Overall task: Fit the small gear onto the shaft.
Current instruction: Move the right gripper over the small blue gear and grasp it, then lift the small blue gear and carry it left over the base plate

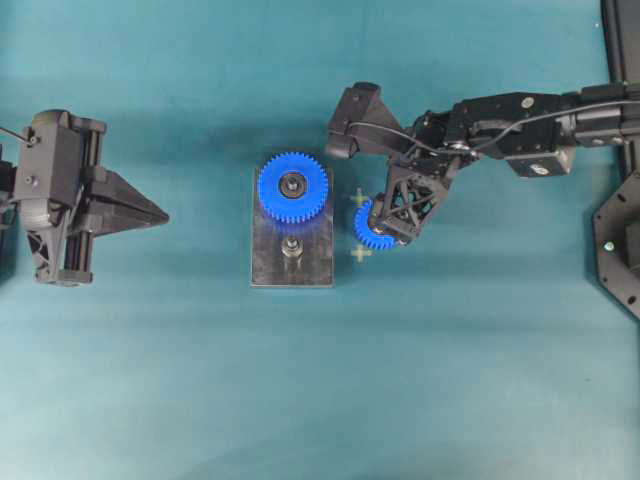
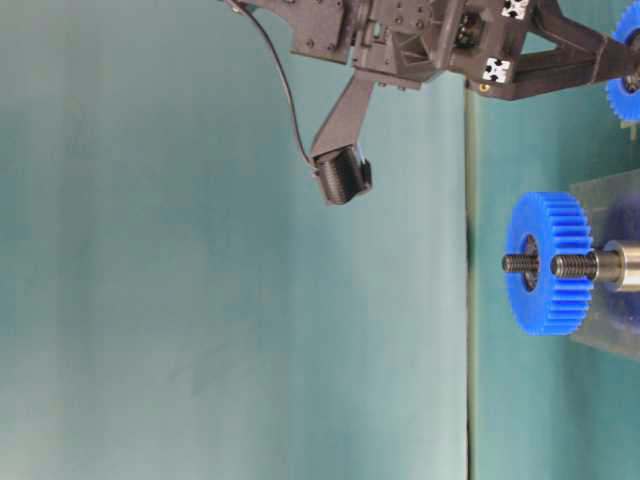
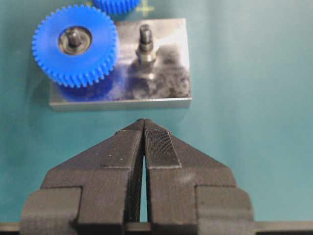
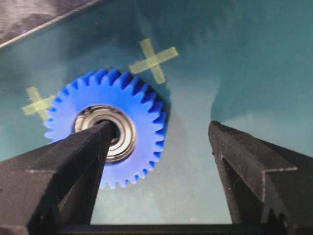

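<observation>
The right gripper (image 4: 161, 142) hangs over the teal table (image 1: 480, 380) with its two black fingers (image 4: 244, 161) spread wide, gripping nothing. The small gear (image 4: 105, 125), bright blue toothed plastic with a silvery metal-ringed hub, lies flat on the table under it: in the right wrist view the left finger's tip sits over the hub, while the other finger stands well off the teeth. From overhead the gripper covers much of the gear (image 1: 372, 228), which lies just beside the grey rectangular metal plate (image 1: 292, 268), between two pale cross marks (image 1: 361, 252). On that plate the shaft (image 1: 291, 247), a short silvery upright peg, stands bare beside the larger blue gear (image 1: 293, 186). The left gripper (image 3: 144, 128) is pinched shut on nothing, pointing at the plate from well apart. In the table-level view the small gear is cut off at the frame edge.
</observation>
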Robot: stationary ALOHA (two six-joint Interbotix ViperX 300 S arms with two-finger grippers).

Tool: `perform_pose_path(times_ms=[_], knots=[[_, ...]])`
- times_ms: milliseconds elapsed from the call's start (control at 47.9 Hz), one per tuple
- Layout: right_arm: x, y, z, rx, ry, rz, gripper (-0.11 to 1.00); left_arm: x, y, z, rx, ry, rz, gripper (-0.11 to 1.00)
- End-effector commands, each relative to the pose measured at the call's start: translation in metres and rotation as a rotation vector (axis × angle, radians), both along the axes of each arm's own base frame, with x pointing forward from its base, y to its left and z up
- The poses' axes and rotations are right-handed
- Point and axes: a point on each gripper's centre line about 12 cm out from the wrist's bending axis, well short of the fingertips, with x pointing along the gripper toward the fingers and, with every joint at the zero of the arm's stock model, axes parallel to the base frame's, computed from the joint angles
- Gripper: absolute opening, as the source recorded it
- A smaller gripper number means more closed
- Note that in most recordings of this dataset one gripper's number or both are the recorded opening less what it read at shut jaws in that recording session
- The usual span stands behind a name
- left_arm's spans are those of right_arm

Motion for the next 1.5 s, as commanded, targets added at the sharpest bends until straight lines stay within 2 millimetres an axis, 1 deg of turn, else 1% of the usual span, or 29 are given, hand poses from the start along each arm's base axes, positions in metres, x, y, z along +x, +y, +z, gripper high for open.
perform_pose_path(times_ms=[0, 84, 146, 209, 272, 313, 397, 501, 585, 668, 773, 856, 1023, 1170, 1295, 1483], knots=[[0.006, -0.002, 0.007, -0.002, -0.021, -0.010, 0.81, 0.001, 0.000, 0.004, 0.004, -0.015, -0.004, 0.00], [0.005, 0.001, 0.006, 0.003, 0.001, 0.004, 0.78, 0.001, 0.000, 0.004, 0.003, -0.015, -0.003, 0.00], [0.005, 0.004, 0.005, 0.007, 0.017, 0.018, 0.70, 0.001, 0.000, 0.004, 0.003, -0.015, -0.003, 0.00], [0.005, 0.008, 0.006, 0.008, 0.018, 0.027, 0.57, 0.001, 0.000, 0.004, 0.004, -0.015, -0.004, 0.00], [0.007, 0.011, 0.009, 0.006, 0.008, 0.034, 0.41, 0.000, 0.000, 0.004, 0.004, -0.018, -0.004, 0.00], [0.008, 0.013, 0.013, 0.005, -0.004, 0.036, 0.34, -0.001, 0.000, 0.005, 0.004, -0.020, -0.003, 0.00], [0.012, 0.018, 0.028, 0.003, -0.039, 0.048, 0.34, -0.002, 0.000, 0.005, 0.003, -0.025, -0.003, 0.00], [0.021, 0.027, 0.062, 0.007, -0.096, 0.072, 0.34, -0.003, 0.000, 0.007, 0.001, -0.032, -0.002, 0.00], [0.034, 0.034, 0.086, 0.005, -0.146, 0.097, 0.34, -0.003, 0.000, 0.007, 0.001, -0.031, -0.002, 0.00], [0.048, 0.036, 0.106, -0.004, -0.194, 0.112, 0.34, -0.004, 0.000, 0.006, 0.001, -0.028, -0.002, 0.00], [0.068, 0.036, 0.121, -0.011, -0.237, 0.119, 0.34, -0.004, 0.000, 0.004, 0.003, -0.025, -0.003, 0.00], [0.080, 0.036, 0.120, -0.010, -0.233, 0.127, 0.34, -0.005, 0.000, 0.003, 0.001, -0.023, -0.002, 0.00], [0.097, 0.040, 0.112, -0.002, -0.192, 0.154, 0.34, -0.006, 0.000, 0.002, 0.000, -0.021, -0.001, 0.00], [0.104, 0.042, 0.096, 0.003, -0.139, 0.179, 0.34, -0.007, -0.001, 0.002, -0.001, -0.020, -0.002, 0.00], [0.109, 0.046, 0.091, 0.006, -0.127, 0.193, 0.34, -0.008, -0.001, 0.000, -0.001, -0.021, -0.002, 0.00], [0.110, 0.048, 0.082, -0.003, -0.103, 0.201, 0.34, -0.008, -0.001, 0.000, -0.001, -0.026, -0.002, 0.00]])
